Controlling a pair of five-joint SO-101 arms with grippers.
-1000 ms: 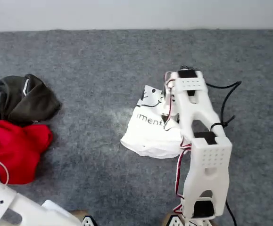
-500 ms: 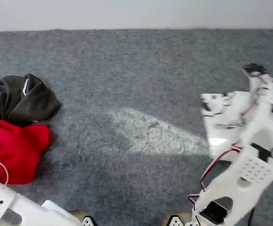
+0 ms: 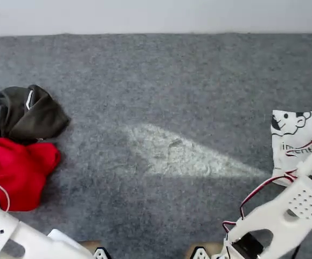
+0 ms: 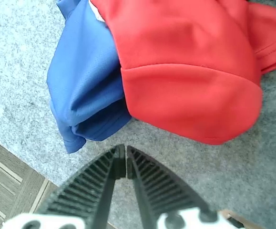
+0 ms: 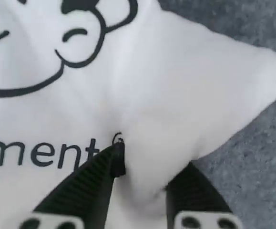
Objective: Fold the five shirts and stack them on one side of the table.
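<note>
As far as visible, four shirts [image 3: 16, 167].

My table [image 3: 161, 81] has a grey felt-like cover. On it lies a crumpled red shirt [image 3: 15, 167], with a dark olive shirt [image 3: 29, 113] just beyond it, a blue shirt [image 4: 83, 81] partly under it, and a white printed shirt [image 3: 293, 140] well apart.

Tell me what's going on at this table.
The right hand is letting go of the white shirt, at the right edge of the table. The left hand, shut and empty, hovers above the red shirt and blue shirt heaped on the left side, beside a dark shirt. None of those three looks folded yet.
</note>
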